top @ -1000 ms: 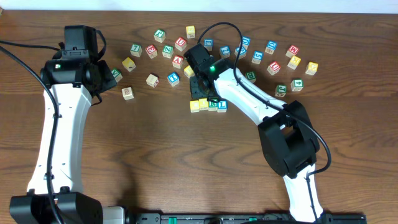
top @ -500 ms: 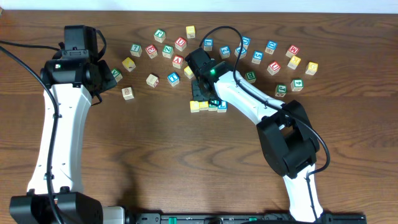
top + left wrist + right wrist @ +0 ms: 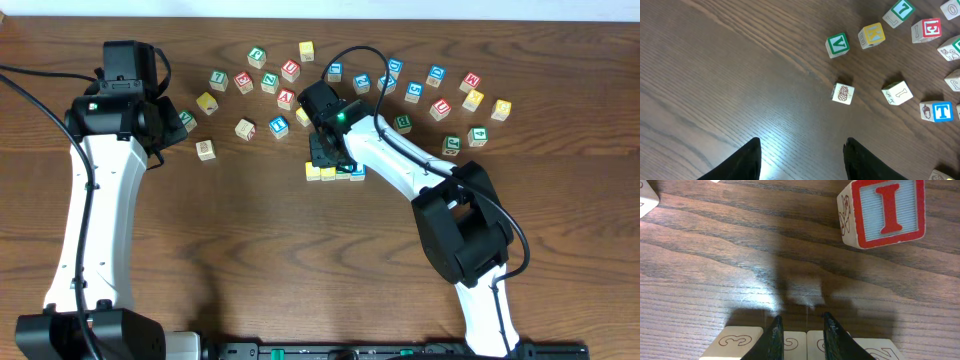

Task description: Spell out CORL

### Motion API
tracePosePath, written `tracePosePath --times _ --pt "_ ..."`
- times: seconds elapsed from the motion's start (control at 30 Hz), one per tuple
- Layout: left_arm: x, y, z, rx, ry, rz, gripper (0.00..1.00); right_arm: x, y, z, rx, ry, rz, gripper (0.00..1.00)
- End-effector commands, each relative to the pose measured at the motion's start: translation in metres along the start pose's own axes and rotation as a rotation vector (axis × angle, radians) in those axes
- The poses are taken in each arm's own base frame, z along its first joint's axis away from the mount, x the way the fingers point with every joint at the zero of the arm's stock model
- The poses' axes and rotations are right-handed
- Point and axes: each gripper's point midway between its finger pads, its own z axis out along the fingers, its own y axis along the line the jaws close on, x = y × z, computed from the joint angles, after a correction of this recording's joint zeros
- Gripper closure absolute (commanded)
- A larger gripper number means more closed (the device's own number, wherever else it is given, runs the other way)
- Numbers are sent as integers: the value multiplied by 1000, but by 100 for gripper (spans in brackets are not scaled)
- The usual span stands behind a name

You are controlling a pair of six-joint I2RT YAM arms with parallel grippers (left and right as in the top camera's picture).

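— Alignment is finished how?
— CORL row [image 3: 345, 174], at centre, is best squared gently by the right gripper [image 3: 801, 316], fingers narrowly parted, empty; left gripper [image 3: 801, 141], spread empty, is parked left.

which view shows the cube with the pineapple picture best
Left wrist view: the pineapple cube lies near the centre, large enough to make out the drawing. Overhead shows the same cube only as a tiny block, its picture unreadable. The right wrist view does not show it at all.
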Motion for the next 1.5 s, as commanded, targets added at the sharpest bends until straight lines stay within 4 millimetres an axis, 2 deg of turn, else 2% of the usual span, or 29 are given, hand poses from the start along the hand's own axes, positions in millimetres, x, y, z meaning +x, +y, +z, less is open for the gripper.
tracePosePath --times 0.0,0.13,0.27,0.43,0.67,0.8,0.93,1.03,1.2,1.37,1.47 --pt "5 3 9 -24 21 -9 48 5 1 1 12 6 1 78" --pt "5 3 9 -24 21 -9 48 0 2 -3 -3 -1 5 77" --pt "5 3 9 -24 20 -9 48 -14 5 -17 -50 -18 2 73" --pt "5 3 9 -24 21 -8 48 -31 -10 -38 -59 -56 39 70" --pt "5 3 9 -24 20 -9 48 -28 -35 -38 -49 -6 60 72" --pt "5 3 9 -24 20 -9 48 -28 -39 -37 -44 0 52 78" --pt "6 2 10 -16 30 -16 48 -27 -33 -38 -62 0 22 83" --pt "9 2 13 -20 38 -32 48 -26 -20 -39 -128 5 -59 83" --pt "12 3 16 -25 50 -29 48 -27 -17 -39 -133 -2 -67 86" --pt "13 3 16 -26 51 -28 48 -28 1 -42 -215 -12 -145 86" --pt "13 2 16 -20 54 -27 48 -28 4 -43 -226 -12 -148 85"
